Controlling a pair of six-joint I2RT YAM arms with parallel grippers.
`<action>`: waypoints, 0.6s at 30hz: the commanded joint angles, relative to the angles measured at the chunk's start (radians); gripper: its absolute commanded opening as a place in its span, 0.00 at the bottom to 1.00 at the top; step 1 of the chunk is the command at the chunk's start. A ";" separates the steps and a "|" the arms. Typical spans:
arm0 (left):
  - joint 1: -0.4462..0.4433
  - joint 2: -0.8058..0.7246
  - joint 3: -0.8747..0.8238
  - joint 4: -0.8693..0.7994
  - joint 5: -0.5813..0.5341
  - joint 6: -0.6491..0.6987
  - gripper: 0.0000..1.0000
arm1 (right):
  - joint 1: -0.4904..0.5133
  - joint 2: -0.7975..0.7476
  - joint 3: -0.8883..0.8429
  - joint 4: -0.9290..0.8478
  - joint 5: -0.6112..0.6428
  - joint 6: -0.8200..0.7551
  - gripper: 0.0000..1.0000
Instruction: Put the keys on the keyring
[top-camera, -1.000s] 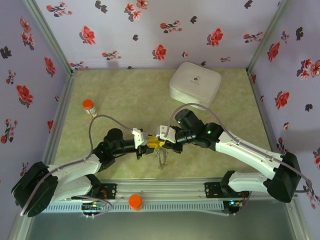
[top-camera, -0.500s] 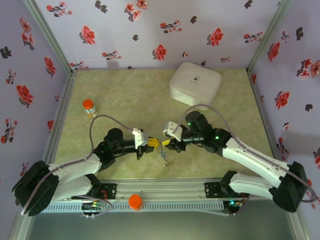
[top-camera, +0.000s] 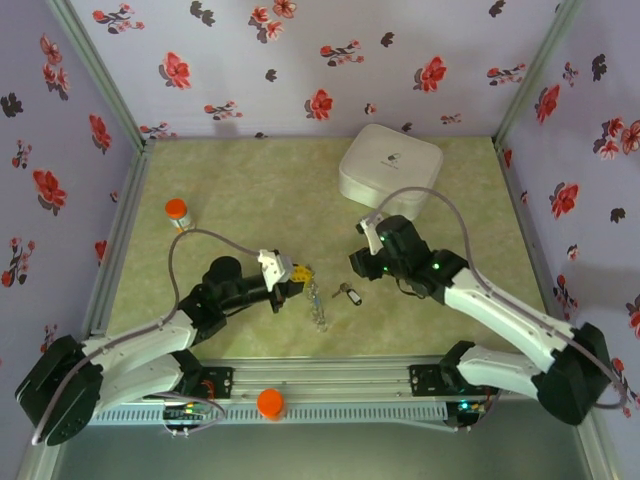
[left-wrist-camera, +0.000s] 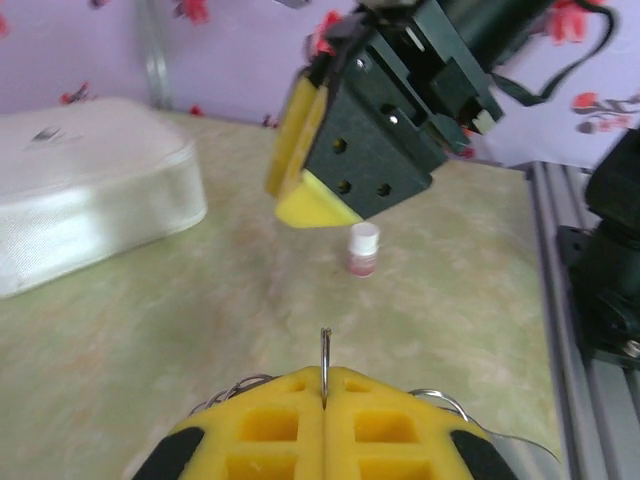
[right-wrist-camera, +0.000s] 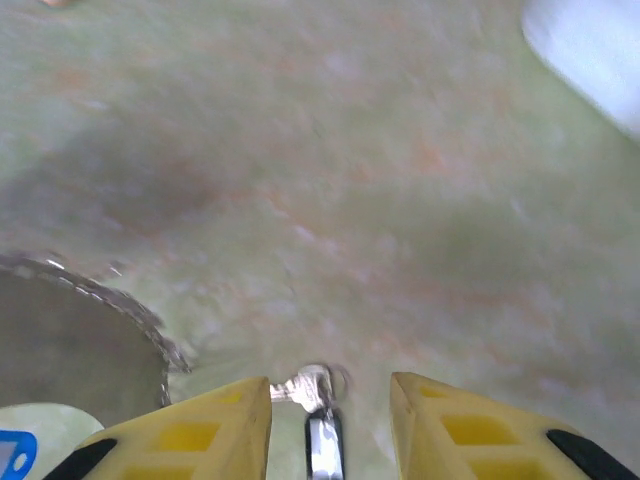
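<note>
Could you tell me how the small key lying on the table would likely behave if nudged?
The key lies flat and looks tiny, so it would probably slide, not roll. Its shiny metal looks stiff and perhaps slippery to grip.

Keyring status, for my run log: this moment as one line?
left gripper: shut on keyring | right gripper: open, well above table | key: on table, off keyring
</note>
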 joint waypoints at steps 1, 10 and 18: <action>-0.002 -0.037 0.103 -0.179 -0.173 -0.093 0.00 | -0.002 0.118 0.086 -0.230 0.025 0.165 0.35; 0.009 0.051 0.325 -0.583 -0.180 -0.207 0.00 | -0.001 0.279 0.160 -0.273 -0.029 0.195 0.37; 0.017 0.121 0.413 -0.712 -0.122 -0.213 0.00 | -0.001 0.296 0.147 -0.274 -0.040 0.235 0.39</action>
